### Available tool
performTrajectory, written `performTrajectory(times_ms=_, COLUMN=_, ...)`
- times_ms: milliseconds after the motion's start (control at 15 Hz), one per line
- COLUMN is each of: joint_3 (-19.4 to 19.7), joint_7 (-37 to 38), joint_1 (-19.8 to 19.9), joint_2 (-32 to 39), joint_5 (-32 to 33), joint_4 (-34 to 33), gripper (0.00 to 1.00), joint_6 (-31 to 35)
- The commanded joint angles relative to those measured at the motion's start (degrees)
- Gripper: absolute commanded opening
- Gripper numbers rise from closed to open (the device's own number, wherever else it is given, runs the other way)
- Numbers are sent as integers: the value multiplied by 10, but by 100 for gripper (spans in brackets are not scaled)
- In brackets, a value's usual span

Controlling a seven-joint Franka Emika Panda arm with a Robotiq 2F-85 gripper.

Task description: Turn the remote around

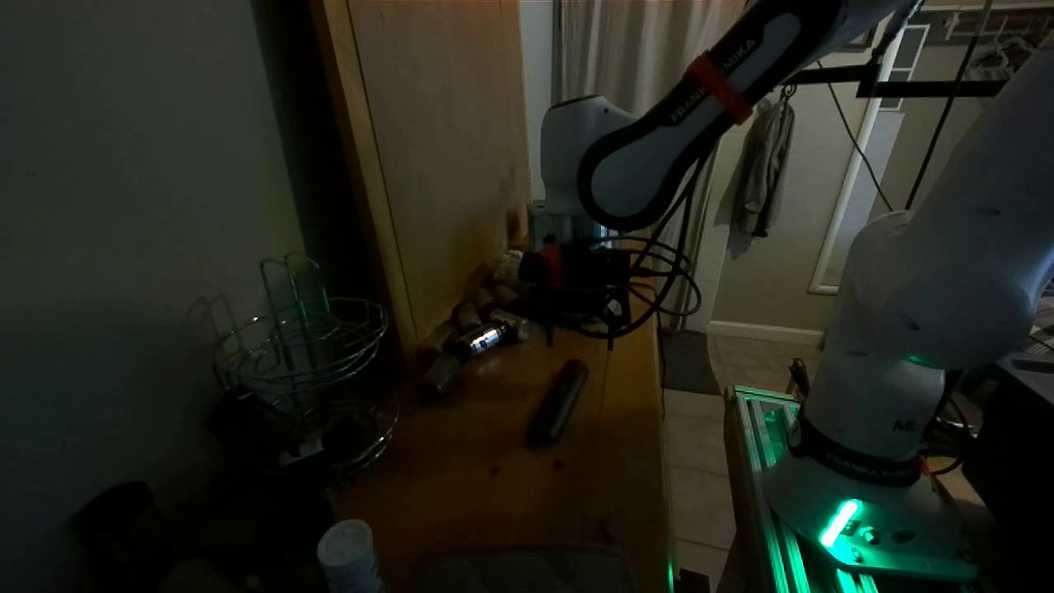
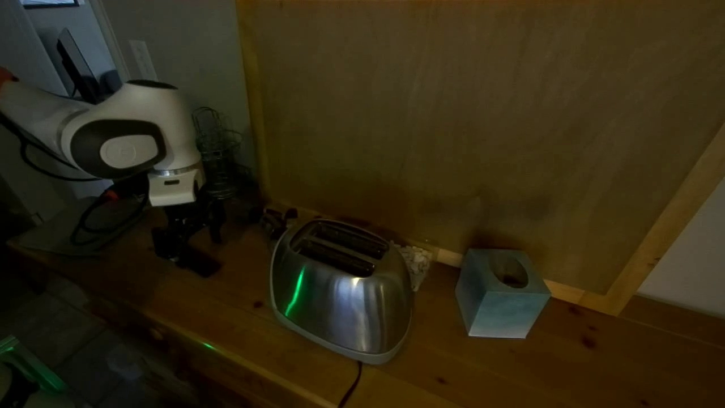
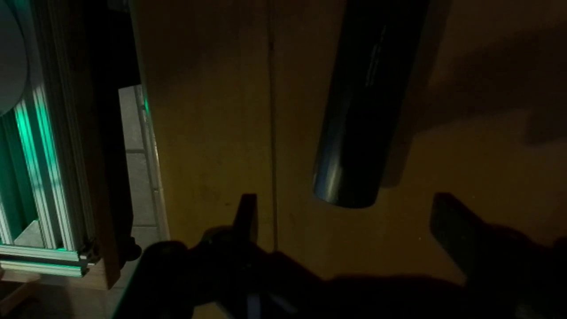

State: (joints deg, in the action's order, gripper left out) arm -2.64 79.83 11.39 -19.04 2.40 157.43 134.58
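The remote [image 3: 367,110], a slim black bar, lies flat on the wooden counter. In the wrist view it runs from the top edge down to a rounded end. It lies slightly slanted in an exterior view [image 1: 558,403]. In an exterior view a dark bar [image 2: 203,263], partly hidden by the gripper, looks like the same remote. My gripper [image 3: 345,208] is open and empty, pointing down over the counter. Its fingertips are wide apart, one on each side of the remote's near end, not touching it. The gripper also shows in both exterior views [image 1: 580,339] [image 2: 192,249].
A wire rack [image 1: 305,354] stands by the wall. Bottles and small items [image 1: 473,342] lie along the wooden panel. A metal toaster [image 2: 342,289] and a tissue box [image 2: 501,294] stand on the counter [image 1: 609,494]. A white container [image 1: 347,552] and a grey mat [image 1: 527,572] are at the near end.
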Motion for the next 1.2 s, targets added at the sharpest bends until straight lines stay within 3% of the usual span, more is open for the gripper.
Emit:
performTrajectory(times_ms=0, joint_3=18, joint_7=-15, joint_1=-7, joint_2=41, joint_5=-16, joint_4=0, gripper=100, joint_6=46)
performTrajectory(times_ms=133, joint_3=24, joint_7=-17, joint_1=-8, joint_2=61, joint_5=-19, joint_4=0, gripper=99, joint_6=66)
performTrajectory(times_ms=200, joint_3=27, joint_7=-19, joint_1=-9, joint_2=66, joint_5=-21, joint_4=0, gripper=83, joint_6=74)
performTrajectory(times_ms=267, joint_3=30, joint_7=-21, joint_1=-10, joint_2=74, joint_5=-24, joint_4=0, gripper=74, joint_6=82)
performTrajectory(times_ms=467, joint_3=38, joint_7=-34, joint_1=-15, joint_2=91, joint_5=-38, joint_4=0, gripper=58, joint_6=96)
performTrajectory(times_ms=533, joint_3=41, joint_7=-40, joint_1=-16, joint_2=95, joint_5=-43, joint_4=-1, gripper=89, joint_6=98)
performTrajectory(times_ms=667, joint_3=44, joint_7=-45, joint_1=-19, joint_2=102, joint_5=-57, joint_4=-1, gripper=94, joint_6=99)
performTrajectory(times_ms=800, joint_3=47, joint_7=-51, joint_1=-22, joint_2=107, joint_5=-69, joint_4=-1, gripper=56, joint_6=101)
performTrajectory(times_ms=933, joint_3=47, joint_7=-53, joint_1=-23, joint_2=106, joint_5=-77, joint_4=-1, gripper=49, joint_6=104)
performTrajectory(times_ms=1133, joint_3=45, joint_7=-48, joint_1=-22, joint_2=97, joint_5=-76, joint_4=2, gripper=27, joint_6=109)
